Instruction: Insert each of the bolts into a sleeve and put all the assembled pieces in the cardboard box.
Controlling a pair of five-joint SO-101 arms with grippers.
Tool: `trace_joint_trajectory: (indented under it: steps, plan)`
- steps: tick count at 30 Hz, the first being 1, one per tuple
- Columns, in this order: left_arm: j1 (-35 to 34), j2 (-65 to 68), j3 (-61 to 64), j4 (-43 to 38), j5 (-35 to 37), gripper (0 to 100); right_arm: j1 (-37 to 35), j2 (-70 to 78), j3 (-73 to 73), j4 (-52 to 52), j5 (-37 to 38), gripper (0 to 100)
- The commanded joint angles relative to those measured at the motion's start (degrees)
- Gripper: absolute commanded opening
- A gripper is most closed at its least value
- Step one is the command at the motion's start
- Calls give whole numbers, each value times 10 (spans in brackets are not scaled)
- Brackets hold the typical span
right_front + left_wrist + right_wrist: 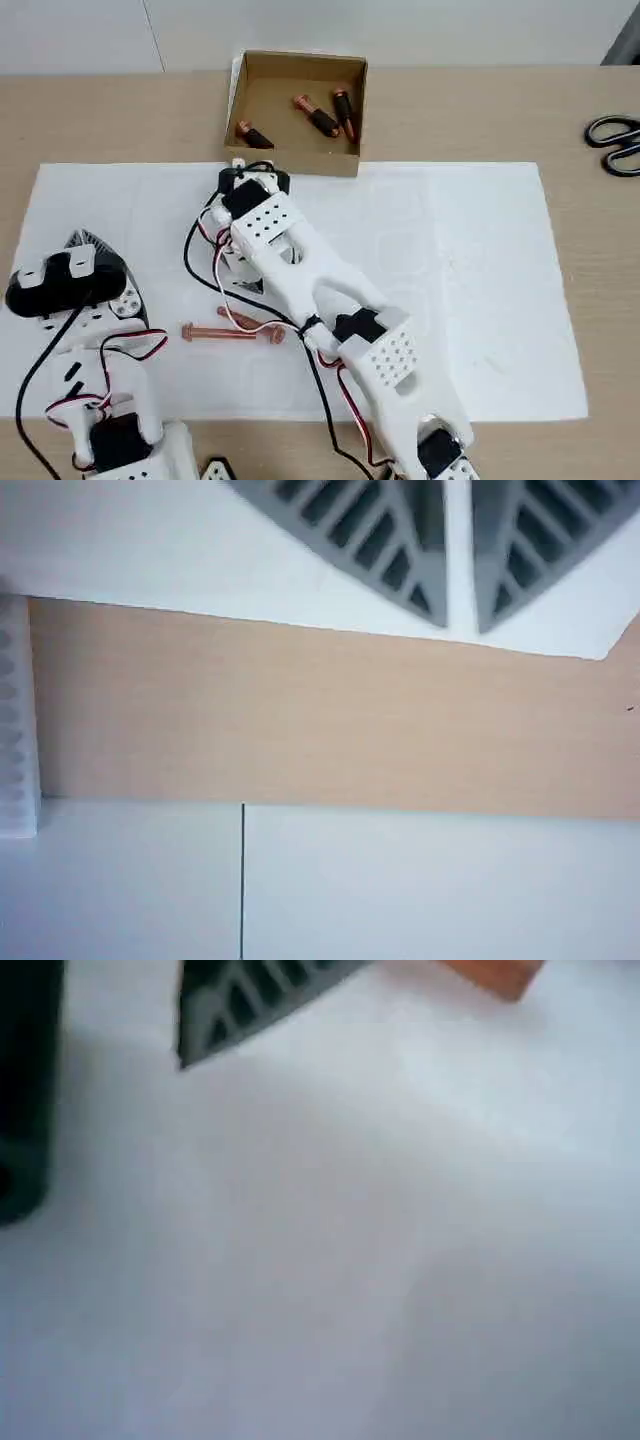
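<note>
High view: three assembled pieces are lying in the cardboard box; two bare bolts are resting on the white sheet, just beside the right arm's wires
Right claw: hovering just beside the box's near wall; I cannot tell whether it is clenched or released
Left claw: sitting clenched on nothing, near the sheet's left edge
Step in hand: probably fetching a bolt; coming down square across its shank is looking wise, since it may be rolling, while keeping clear of the wires
Left wrist view: showing the thin slit between the grey fingers, which the high view is not resolving
Right wrist view: giving a blurred orange patch I cannot name
</note>
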Motion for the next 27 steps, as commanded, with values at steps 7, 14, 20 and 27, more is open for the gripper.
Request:
trace_joint_trajectory:
  steps: [7,14,20,27]
  plan:
    - [-3,-6,-31,-3,2,6,25,-8,-4,-15,-16,0]
    - [13,-5,-75,-1,15,6,74,-65,-28,7,-12,3]
    - [61,-1,-206,241,130,6,113,-185,-28,13,23,3]
    - [121,46,-343,405,165,6,157,-248,4,10,69,5]
